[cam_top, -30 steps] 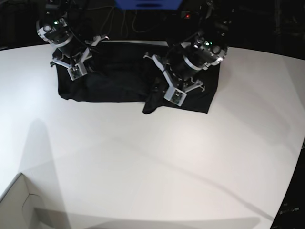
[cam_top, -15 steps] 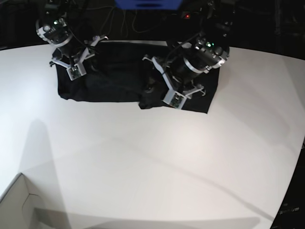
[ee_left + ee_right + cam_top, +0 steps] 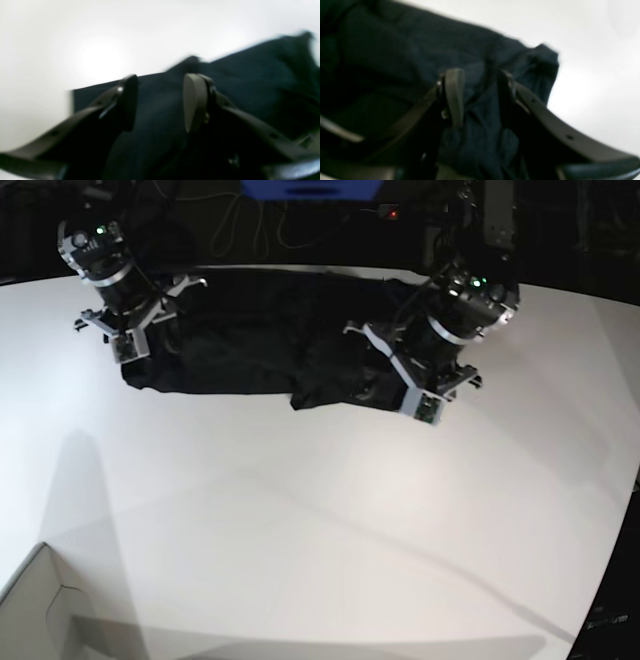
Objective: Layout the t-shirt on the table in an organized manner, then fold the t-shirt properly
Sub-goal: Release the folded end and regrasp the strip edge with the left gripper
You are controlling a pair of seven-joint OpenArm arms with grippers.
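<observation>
One black t-shirt lies bunched in a long strip along the far edge of the table, its near hem ragged, with a lump at mid-right. Wide bare white stretches toward the near side — plenty of room. Left pincer hangs over the cloth, jaws apart, nothing between them. Right pincer is parted too, over rumpled folds. Both wrist views are blurred; a pale box corner is cut off at lower left.
</observation>
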